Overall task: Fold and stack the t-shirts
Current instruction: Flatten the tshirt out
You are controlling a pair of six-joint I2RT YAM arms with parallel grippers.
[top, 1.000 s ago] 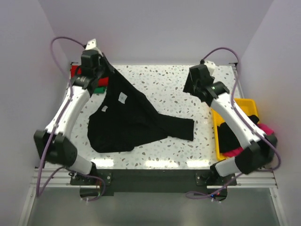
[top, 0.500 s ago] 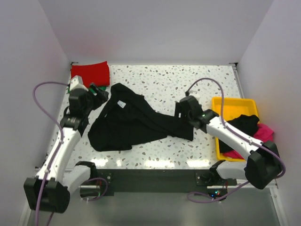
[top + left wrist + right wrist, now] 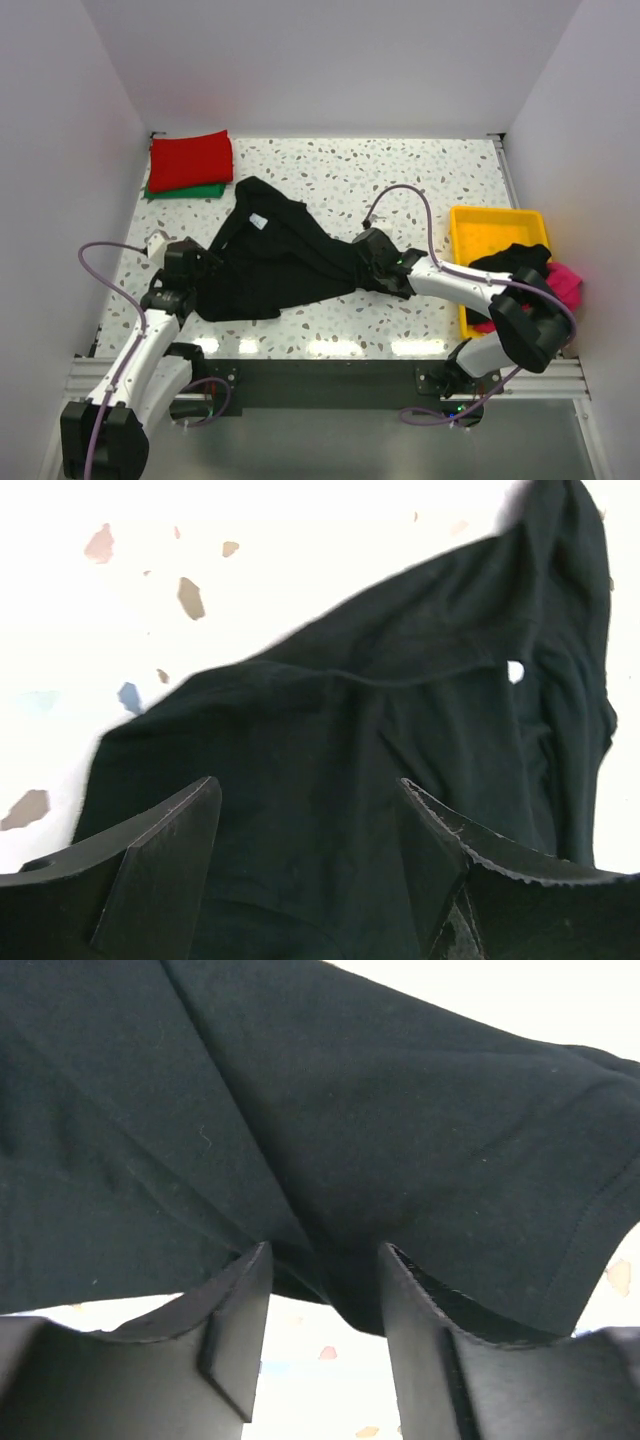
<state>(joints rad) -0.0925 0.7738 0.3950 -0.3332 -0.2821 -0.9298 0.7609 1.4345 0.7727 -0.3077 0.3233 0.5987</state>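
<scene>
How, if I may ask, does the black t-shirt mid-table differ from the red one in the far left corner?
The black t-shirt lies loose and rumpled; the red t-shirt is folded into a neat rectangle. The black one rests directly on the table, the red one atop a green t-shirt. The black one covers more area than the red. Both are plain cloth.

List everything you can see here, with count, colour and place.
spread t-shirt: one, black, crumpled at the table's middle
red t-shirt: one, red, folded, far left corner
green t-shirt: one, green, folded under the red one
tray: one, yellow, right side
second black t-shirt: one, black, in the tray
pink t-shirt: one, pink, tray's right edge
table: one, white speckled
left gripper: one, black, open over the spread t-shirt's left edge
right gripper: one, black, closing at its right end
</scene>
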